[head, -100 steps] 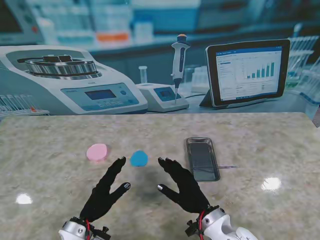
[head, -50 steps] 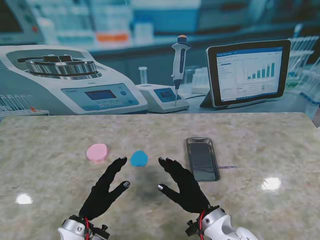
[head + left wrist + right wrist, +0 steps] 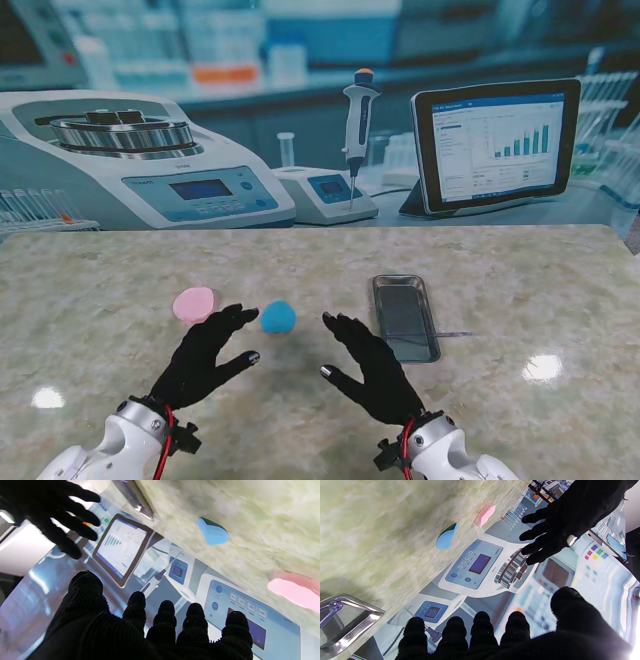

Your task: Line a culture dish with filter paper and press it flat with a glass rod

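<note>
Nearest to me, the left robot hand (image 3: 200,355) hangs over the marbled counter (image 3: 100,280) with its black-gloved fingers spread wide and nothing in them, fingertips close to the pink disc; the right robot hand (image 3: 370,365) hangs beside it, fingers likewise apart and empty, the two hands well apart from each other; just beyond and between their fingertips lies a small blue disc (image 3: 278,317), bent, its edge standing up off the counter, and to its left, near it but not touching, a pink disc (image 3: 194,304); to the right of the blue disc sits a shallow metal tray (image 3: 430,340), a thin glass rod (image 3: 455,333) lying across its nearer end and jutting past its right rim; farther off stands a printed laboratory backdrop (image 3: 320,110).
</note>
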### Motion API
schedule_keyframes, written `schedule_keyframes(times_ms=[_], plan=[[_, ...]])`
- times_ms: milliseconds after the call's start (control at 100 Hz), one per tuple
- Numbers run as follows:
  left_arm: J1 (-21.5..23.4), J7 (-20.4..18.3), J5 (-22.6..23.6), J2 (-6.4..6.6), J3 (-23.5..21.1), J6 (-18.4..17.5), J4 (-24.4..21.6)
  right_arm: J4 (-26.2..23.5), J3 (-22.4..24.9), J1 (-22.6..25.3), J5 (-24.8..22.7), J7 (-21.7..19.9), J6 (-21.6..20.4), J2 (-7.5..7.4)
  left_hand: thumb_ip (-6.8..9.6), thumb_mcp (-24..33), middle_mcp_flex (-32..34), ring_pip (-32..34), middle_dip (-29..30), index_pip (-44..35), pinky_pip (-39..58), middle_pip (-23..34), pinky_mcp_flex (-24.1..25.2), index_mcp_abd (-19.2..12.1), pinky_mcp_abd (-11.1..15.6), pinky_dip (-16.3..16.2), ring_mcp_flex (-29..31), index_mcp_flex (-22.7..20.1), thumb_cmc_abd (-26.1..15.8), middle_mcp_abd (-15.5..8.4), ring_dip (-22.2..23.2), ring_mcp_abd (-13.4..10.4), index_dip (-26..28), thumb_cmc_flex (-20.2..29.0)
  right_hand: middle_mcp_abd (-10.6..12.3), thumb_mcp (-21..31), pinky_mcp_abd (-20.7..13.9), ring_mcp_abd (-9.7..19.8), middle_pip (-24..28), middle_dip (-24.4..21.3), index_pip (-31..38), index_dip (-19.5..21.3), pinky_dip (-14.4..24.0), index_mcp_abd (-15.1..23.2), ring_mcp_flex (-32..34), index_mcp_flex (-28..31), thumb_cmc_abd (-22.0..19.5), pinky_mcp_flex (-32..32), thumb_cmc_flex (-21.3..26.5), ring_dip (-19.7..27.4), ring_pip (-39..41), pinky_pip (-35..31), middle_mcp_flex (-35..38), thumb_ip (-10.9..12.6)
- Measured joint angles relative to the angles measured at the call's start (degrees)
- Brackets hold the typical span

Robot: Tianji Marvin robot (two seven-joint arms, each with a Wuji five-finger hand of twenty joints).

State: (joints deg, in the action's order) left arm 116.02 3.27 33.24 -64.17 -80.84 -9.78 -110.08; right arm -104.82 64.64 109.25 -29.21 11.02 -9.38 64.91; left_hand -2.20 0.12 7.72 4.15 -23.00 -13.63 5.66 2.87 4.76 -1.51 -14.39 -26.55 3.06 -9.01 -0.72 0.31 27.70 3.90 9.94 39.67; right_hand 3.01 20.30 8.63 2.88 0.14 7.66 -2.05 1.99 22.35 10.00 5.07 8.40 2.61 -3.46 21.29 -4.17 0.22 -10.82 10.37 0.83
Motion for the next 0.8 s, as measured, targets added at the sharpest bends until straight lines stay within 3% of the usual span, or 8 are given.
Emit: schedule_keyframes(times_ms=[140,310,450,680,800], plan=[[-2.62,-3.23,5.2,0.73,-1.15,3.16,-0.04,-0.21,0.24,0.21,0.24,0.06,-0.01,0.01,0.0,0.0,0.0,-0.25,0.16,-0.01,0.0,0.0,0.0,0.0,-0.12,0.0,0.0,0.0,0.09,0.0,-2.68,0.0,0.0,0.0,0.0,0.0,0.0,0.0,0.0,0.01,0.0,0.07,0.63,0.0,0.0,0.0,0.0,-0.01,0.0,0.0,0.0,-0.05,0.0,-0.02],[-6.84,-6.2,8.36,1.59,-1.57,4.63,0.86,-0.31,0.37,0.26,0.88,-0.19,-0.07,0.01,-0.01,0.0,0.01,-0.02,0.16,-4.16,0.0,0.13,0.0,-1.23,-0.23,-0.81,0.0,-0.01,0.98,0.0,-1.46,0.0,1.99,1.45,0.0,0.0,0.0,0.0,0.02,0.02,0.0,1.13,1.36,0.0,0.0,0.0,0.0,-0.06,0.06,-0.2,0.0,-0.41,0.0,-0.02],[-10.92,-8.23,13.98,2.2,-1.53,6.01,2.78,-0.37,0.54,0.36,0.89,-0.16,-0.07,0.03,-0.01,0.0,0.03,0.0,0.16,-4.93,0.04,0.69,0.04,-2.74,-0.35,-2.32,0.0,-0.01,1.98,0.0,-0.85,0.01,2.07,2.22,0.0,0.0,0.0,0.0,0.03,0.04,0.0,1.36,1.47,0.0,0.0,0.0,0.0,-0.12,0.07,-0.64,-0.01,-0.82,0.0,-0.02],[-18.56,-12.91,13.95,3.2,-0.65,6.93,8.71,-0.56,0.83,0.55,0.89,0.01,-0.07,0.07,-0.01,0.0,0.05,0.01,0.17,-4.96,0.32,1.4,0.13,-3.28,-0.35,-2.97,0.01,-0.01,2.04,0.0,-0.82,0.01,2.08,2.67,0.0,0.0,0.0,0.0,0.04,0.04,0.0,1.98,1.55,0.0,0.0,0.0,0.0,-0.28,0.08,-0.66,-0.01,-0.85,0.0,-0.02],[-22.7,-15.88,14.05,3.7,-0.15,5.67,12.67,-0.63,1.05,0.67,0.99,0.06,-0.05,0.09,-0.01,0.0,0.13,0.19,0.17,-5.53,0.76,3.08,-0.61,-3.3,-0.56,-3.76,1.49,-0.01,2.04,0.0,-0.82,0.02,2.2,2.65,0.0,0.0,0.0,0.0,0.05,0.04,0.0,2.64,2.13,0.0,0.0,0.0,0.0,-0.32,0.09,-0.67,-0.01,-0.85,0.0,-0.03]])
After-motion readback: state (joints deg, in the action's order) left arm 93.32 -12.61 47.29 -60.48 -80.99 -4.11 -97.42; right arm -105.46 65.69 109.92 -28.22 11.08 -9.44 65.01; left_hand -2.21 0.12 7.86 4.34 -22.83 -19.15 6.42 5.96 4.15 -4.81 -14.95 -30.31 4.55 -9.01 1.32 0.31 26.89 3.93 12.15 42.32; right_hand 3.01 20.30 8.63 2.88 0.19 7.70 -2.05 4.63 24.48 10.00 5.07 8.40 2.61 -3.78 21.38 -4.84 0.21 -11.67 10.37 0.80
